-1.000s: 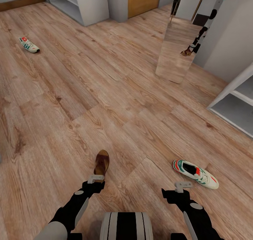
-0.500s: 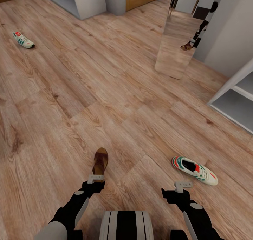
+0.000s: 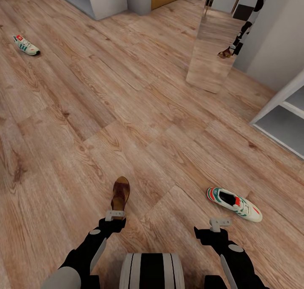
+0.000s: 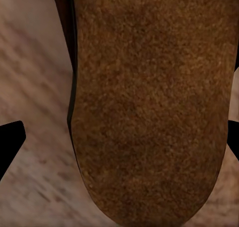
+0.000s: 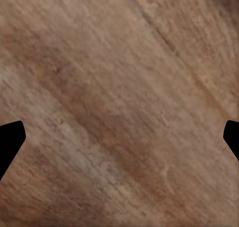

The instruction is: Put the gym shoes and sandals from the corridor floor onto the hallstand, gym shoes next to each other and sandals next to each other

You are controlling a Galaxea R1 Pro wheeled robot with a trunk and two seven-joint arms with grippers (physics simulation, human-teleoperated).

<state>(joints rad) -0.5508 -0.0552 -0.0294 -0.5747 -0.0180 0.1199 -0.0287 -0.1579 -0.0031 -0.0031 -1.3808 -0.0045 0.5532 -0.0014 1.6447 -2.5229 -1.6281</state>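
1. Compared with one second ago, the whole head view has shifted: the far white gym shoe with green stripes [image 3: 26, 44] now sits higher and more to the left, and the tall mirror panel [image 3: 213, 48] also sits higher. I judge this as a move of the camera, not of the things; in the last half second almost nothing changed.
2. The dark brown leather open-toe sandal [image 3: 120, 194] lies on the light brown wood-plank corridor floor [image 3: 139, 111], just in front of the left hand [image 3: 115, 215]. In the left wrist view the sandal insole [image 4: 149, 107] lies between the two dark fingertips, which stand wide apart and hold nothing.
3. The right hand [image 3: 220, 224] hovers over bare floor, its fingers wide and empty. The near white gym shoe with green stripes and red accents [image 3: 234, 204] lies just beside it.
4. A pale grey-white shelf unit [image 3: 280, 122] shows at the right edge.
5. No shoe is on a rack yet. The robot seems settled to grasp the sandal first.
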